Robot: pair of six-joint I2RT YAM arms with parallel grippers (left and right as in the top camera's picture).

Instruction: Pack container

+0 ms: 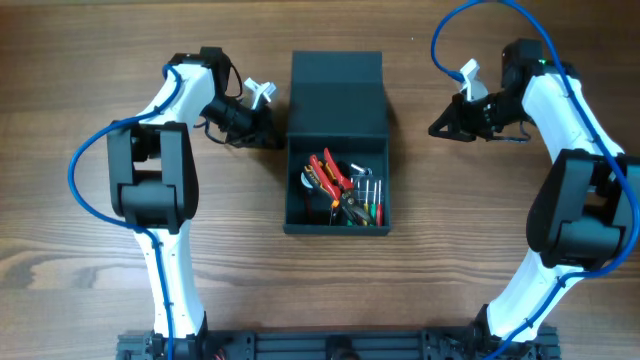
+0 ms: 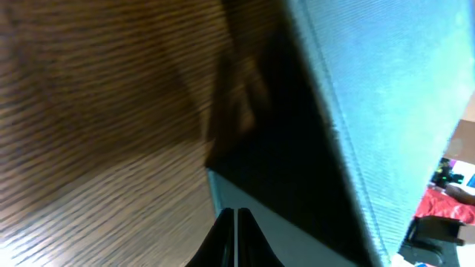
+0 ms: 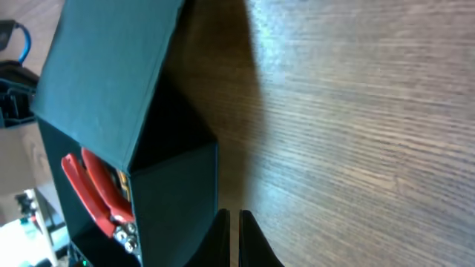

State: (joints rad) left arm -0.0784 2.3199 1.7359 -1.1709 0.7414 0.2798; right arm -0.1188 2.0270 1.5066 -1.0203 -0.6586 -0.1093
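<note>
You are looking at the container (image 1: 335,229) sitting at the centre of the worktop (image 1: 90,50), its lid (image 1: 337,95) standing open and leaning back toward 12 o'clock. Red-handled pliers (image 1: 328,170) and a few screwdrivers (image 1: 372,196) are lying inside.

Your left tool (image 1: 266,129) is hovering just beside the container's 10 o'clock corner, near the hinge, with its jaws pressed together and gripping nothing. Whether it is touching the wall, I cannot tell. Your right tool (image 1: 438,128) is moving, well apart at 3 o'clock, jaws also together and empty.

If you are planning to swing the lid down, you are risking two things. A closed tool nudging near the hinge is likely to be pushing the whole container toward 3 o'clock, since nothing is bracing the far side. Also, the pliers' handles look to be lying high in the pile, so the lid may be catching on them and sitting ajar.
</note>
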